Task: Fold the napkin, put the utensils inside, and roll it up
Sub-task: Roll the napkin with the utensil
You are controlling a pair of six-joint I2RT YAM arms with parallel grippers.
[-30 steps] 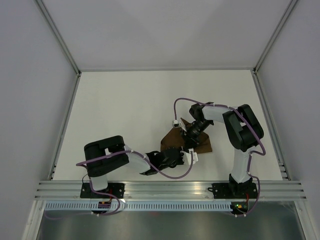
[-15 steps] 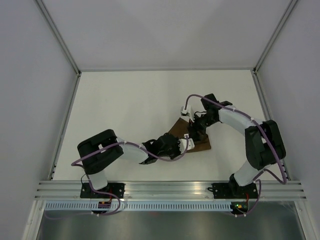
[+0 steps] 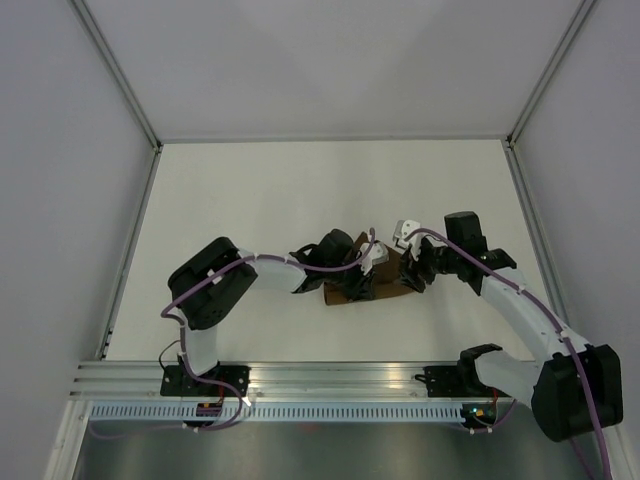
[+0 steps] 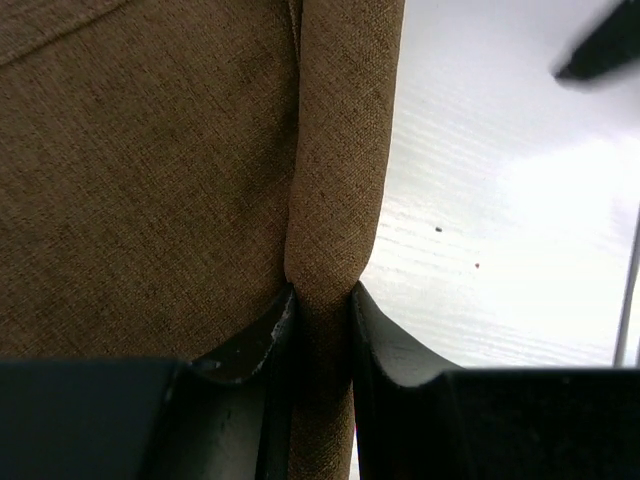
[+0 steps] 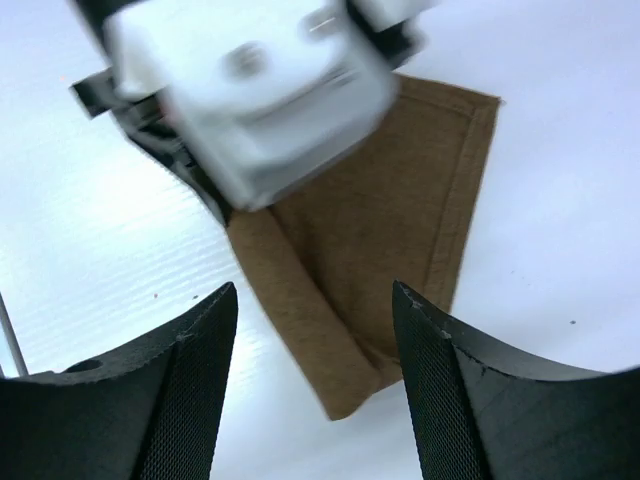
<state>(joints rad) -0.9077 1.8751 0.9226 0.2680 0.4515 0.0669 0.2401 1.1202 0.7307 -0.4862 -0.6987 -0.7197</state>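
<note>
The dark brown napkin (image 3: 388, 288) lies on the white table as a folded piece with one long edge rolled into a tube (image 4: 340, 150). My left gripper (image 3: 362, 282) is shut on that rolled edge; in the left wrist view its jaws (image 4: 320, 297) pinch the tube from both sides. My right gripper (image 3: 415, 274) is open and empty, hovering well above the napkin's right end; in the right wrist view (image 5: 312, 300) the roll's end and the hemmed flat part (image 5: 390, 210) lie between its spread fingers. No knife is in view.
The left gripper's white body (image 5: 250, 90) sits close in front of my right gripper. The white table (image 3: 250, 210) is walled by grey panels, with a metal rail (image 3: 340, 375) along the near edge.
My left gripper has stayed at the napkin's roll. The right arm has swung its elbow out to the right, and its gripper has shifted to the napkin's right end.
</note>
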